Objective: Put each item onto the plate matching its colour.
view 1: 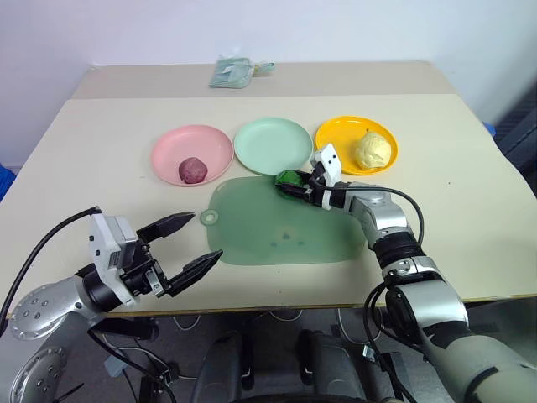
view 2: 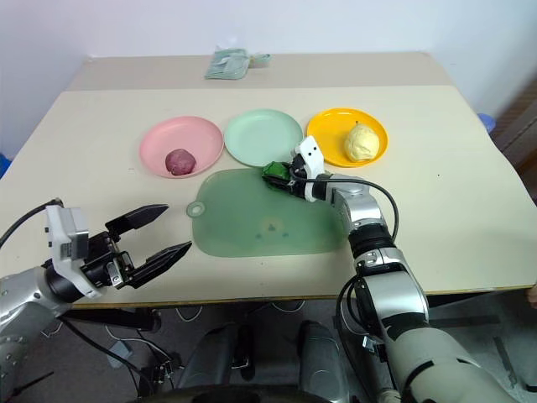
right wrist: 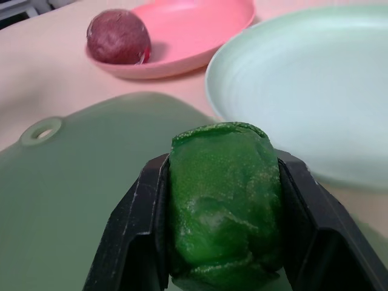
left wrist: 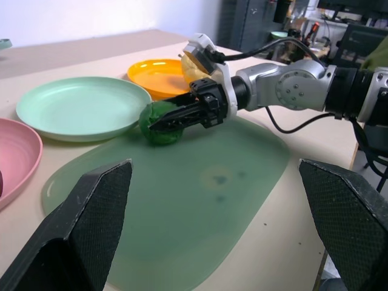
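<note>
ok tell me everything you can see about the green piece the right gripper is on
The green piece is a small, deep green, rounded lump with a slightly grainy, glossy surface that looks soft and mouldable. The right gripper is shut on it, one black finger pressed against each side. It sits at the far edge of the translucent green mat, just short of the empty mint green plate. Whether it rests on the mat or is lifted just off it cannot be told.
</note>
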Robot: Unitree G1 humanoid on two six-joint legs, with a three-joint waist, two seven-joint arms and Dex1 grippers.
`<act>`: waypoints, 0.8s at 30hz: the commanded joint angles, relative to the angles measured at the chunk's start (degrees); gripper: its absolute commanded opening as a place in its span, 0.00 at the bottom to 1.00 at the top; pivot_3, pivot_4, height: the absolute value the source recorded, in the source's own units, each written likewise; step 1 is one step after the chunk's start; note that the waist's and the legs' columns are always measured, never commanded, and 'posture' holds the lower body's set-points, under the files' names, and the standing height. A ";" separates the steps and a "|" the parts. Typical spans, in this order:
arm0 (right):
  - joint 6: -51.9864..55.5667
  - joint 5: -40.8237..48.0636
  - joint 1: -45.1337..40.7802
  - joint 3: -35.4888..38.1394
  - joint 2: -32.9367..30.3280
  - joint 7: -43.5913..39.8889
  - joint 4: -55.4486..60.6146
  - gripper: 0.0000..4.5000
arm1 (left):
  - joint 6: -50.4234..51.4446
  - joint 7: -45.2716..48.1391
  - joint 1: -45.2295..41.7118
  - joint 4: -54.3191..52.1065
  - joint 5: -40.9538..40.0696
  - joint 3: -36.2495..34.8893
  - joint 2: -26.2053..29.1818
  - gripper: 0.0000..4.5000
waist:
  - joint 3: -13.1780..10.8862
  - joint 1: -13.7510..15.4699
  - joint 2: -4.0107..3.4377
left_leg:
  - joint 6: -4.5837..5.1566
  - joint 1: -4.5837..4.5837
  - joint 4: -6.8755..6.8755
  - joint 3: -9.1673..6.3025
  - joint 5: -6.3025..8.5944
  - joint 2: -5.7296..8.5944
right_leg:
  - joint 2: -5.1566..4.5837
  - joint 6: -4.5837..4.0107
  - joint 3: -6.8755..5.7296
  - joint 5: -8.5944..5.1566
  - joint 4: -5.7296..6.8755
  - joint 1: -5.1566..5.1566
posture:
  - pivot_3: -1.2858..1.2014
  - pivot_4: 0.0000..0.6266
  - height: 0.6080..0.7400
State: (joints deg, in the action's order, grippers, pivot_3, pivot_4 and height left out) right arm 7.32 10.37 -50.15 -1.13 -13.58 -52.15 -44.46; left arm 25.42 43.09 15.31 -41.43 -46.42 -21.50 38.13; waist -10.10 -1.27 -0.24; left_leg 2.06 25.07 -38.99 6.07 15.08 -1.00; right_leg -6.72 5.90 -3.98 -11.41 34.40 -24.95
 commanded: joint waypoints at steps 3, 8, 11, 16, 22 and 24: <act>-9.25 -0.19 -13.49 4.77 2.72 9.88 -11.81 0.35 | -1.77 0.06 0.26 -0.82 0.55 -0.23 -0.65 1.00 | -0.03 -0.41 -0.05 | -0.02 0.00 0.01 0.01 -0.01 0.00 | 0.01 0.00 0.00 0.00 0.02 -0.02 | 0.52 0.24 1.00; -14.13 -1.55 -20.37 6.71 4.47 16.31 -24.45 0.66 | -2.27 -0.25 0.74 -1.12 1.11 -0.20 -1.55 1.00 | -0.01 -0.60 -0.01 | -0.03 0.01 0.09 -0.01 -0.01 0.01 | 0.01 -0.01 0.00 0.00 0.00 -0.01 | 0.52 0.24 1.00; -15.84 -2.65 -21.79 7.06 5.06 18.82 -27.31 0.99 | -2.62 -1.12 1.78 -1.63 1.36 -0.62 -2.22 1.00 | -0.03 -0.98 -0.03 | -0.03 0.01 0.09 0.00 -0.01 0.01 | 0.01 -0.01 0.00 0.00 -0.02 0.01 | 0.52 0.24 1.00; -16.90 -2.13 -21.24 8.11 4.77 15.89 -26.44 0.99 | -3.11 -4.99 3.56 -2.91 3.74 -0.08 -4.12 1.00 | -0.03 -1.32 -0.05 | -0.04 0.02 0.12 -0.01 -0.02 0.00 | 0.01 0.02 0.00 0.01 0.01 -0.03 | 0.52 0.24 1.00; -13.78 -0.03 -11.81 7.30 0.32 5.29 -10.42 0.99 | -4.34 -11.76 -1.00 0.67 12.30 3.46 -6.50 1.00 | -0.02 -0.76 -0.03 | -0.02 0.02 0.10 -0.07 -0.02 0.03 | 0.01 0.04 0.00 0.02 -0.04 0.07 | 0.52 0.24 1.00; -9.68 0.73 -4.55 6.37 -2.38 3.35 2.53 0.99 | -5.02 -12.84 -3.56 3.62 13.81 3.72 -7.44 1.00 | -0.01 0.15 -0.03 | -0.01 0.02 0.07 -0.09 -0.02 0.04 | 0.00 0.10 -0.01 0.06 -0.01 0.09 | 0.52 0.24 1.00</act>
State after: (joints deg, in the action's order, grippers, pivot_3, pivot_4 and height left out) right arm -4.68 9.78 -56.54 5.45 -14.35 -46.84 -49.91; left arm 22.25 31.44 12.35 -38.68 -34.09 -17.40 30.87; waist -10.12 -1.11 -0.27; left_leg 2.05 25.09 -38.93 5.96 15.06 -0.96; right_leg -6.72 6.05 -3.99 -11.33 34.38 -24.86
